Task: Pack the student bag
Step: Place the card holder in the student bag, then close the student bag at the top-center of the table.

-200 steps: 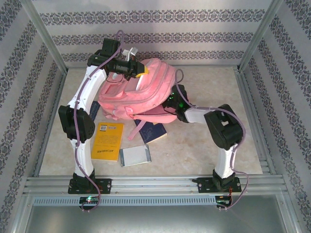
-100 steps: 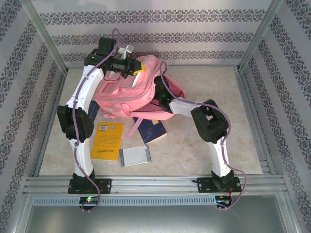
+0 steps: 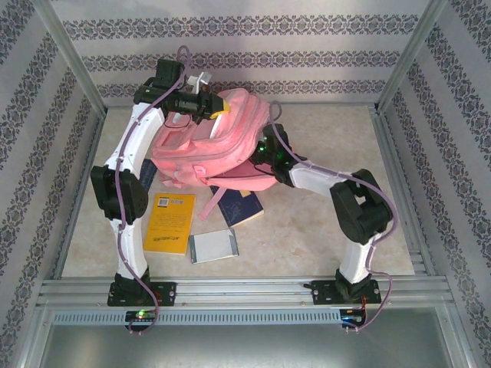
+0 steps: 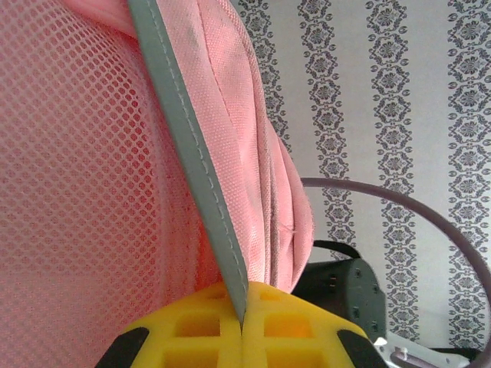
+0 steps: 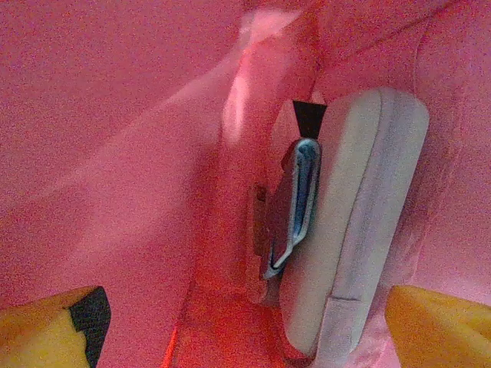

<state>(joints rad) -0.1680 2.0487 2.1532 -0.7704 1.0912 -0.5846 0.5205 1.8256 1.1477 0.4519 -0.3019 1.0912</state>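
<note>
So, bag: the large soft pink fabric backpack (image 3: 222, 149) lies at the far middle of the pale stone-patterned table (image 3: 322, 230), with its top raised toward the left arm and its mouth turned toward the right arm (image 3: 314, 178).
Left jaws: the left gripper (image 3: 218, 110) is at the backpack's upper far edge. In the left wrist view its yellow fingers (image 4: 291, 337) are pressed together on a grey trim strip (image 4: 192, 146) that runs beside pink mesh.
Right jaws: the right gripper (image 5: 245, 326) is inside the backpack. Its yellow fingertips (image 5: 433, 322) stand wide apart at the two lower corners of the right wrist view, with a padded case and a thin flat item in view between them.
Inside: a pale grey-white padded case (image 5: 360, 215) rests against the lining, and a thin blue-edged flat item (image 5: 303, 192) is tucked just beside it.
On the table: a yellow book (image 3: 170, 222) lies near the left arm. A dark blue book (image 3: 239, 207) is partly under the backpack's near edge. A small grey-white flat pad (image 3: 214, 246) lies between the two books, nearer the bases.
</note>
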